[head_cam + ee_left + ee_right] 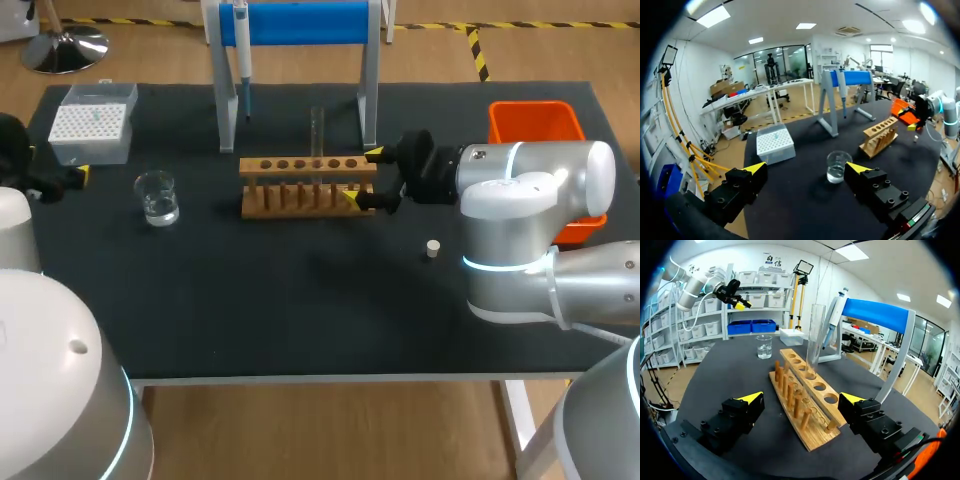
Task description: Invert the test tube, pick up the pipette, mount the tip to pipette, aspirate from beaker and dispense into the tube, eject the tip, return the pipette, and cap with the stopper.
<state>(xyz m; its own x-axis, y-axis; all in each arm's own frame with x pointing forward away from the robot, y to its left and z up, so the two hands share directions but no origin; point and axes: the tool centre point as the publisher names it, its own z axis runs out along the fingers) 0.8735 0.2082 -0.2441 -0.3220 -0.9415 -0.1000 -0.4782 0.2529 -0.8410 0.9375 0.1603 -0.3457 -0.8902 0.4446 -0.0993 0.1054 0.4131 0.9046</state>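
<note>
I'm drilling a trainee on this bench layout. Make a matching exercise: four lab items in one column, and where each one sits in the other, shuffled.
Items:
1. pipette
2. test tube
3. stopper
4. beaker

Places:
A. standing upright in the wooden rack
B. on the mat between the tip box and the rack
C. hanging on the blue stand
D. lying alone on the black mat, right of the rack

Pairs: 1-C, 2-A, 3-D, 4-B
</note>
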